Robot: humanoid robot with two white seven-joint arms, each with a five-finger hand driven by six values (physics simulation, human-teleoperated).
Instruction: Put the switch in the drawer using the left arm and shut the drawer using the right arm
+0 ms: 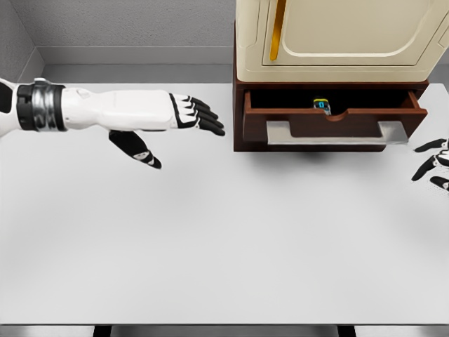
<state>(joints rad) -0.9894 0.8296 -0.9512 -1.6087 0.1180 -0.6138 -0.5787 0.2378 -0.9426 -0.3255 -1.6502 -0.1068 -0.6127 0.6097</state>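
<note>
The left hand [186, 116] is shown empty, fingers extended, above the table [210, 246] and left of the drawer [330, 123]. The right hand [433, 163] is seen at the right edge, fingers spread, holding nothing. The switch [321, 105] lies inside the open drawer. Closing is judged best done by a square push on the front panel, with the handle [335, 135] pressed evenly.
</note>
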